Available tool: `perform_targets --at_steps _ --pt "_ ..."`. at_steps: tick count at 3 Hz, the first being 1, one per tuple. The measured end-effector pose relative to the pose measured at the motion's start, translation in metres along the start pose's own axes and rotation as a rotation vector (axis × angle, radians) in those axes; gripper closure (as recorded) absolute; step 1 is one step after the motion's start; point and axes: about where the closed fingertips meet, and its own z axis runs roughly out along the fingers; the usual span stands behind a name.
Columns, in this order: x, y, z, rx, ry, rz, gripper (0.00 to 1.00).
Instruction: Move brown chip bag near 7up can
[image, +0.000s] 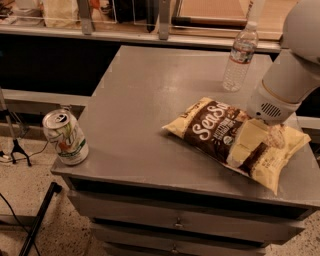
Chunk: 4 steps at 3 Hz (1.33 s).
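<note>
The brown chip bag (210, 127) lies flat on the right front part of the grey table (150, 95), its dark front with white lettering facing up. My gripper (252, 145) comes down from the upper right and rests on the right half of the bag, covering part of it. The 7up can (65, 137) stands upright at the table's front left corner, well to the left of the bag and apart from it.
A clear plastic water bottle (239, 57) stands at the back right of the table, behind the bag. A shelf with metal posts (162, 20) runs along the back. Drawers (175, 222) sit under the tabletop. A stand and cables are on the floor at left.
</note>
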Motion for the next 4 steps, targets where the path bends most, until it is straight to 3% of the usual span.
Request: perform_targets --at_steps 1,2,3,4 --pt "-0.0013 -0.0020 0.0085 -0.010 -0.008 -0.002 0.00" --pt "-0.0017 -0.0015 0.0079 -0.008 -0.008 -0.003 0.18" --pt "-0.0024 -0.0009 0.0077 -0.005 -0.009 -0.005 0.49" --pt "-0.0028 -0.0006 0.0073 -0.004 -0.009 -0.006 0.73"
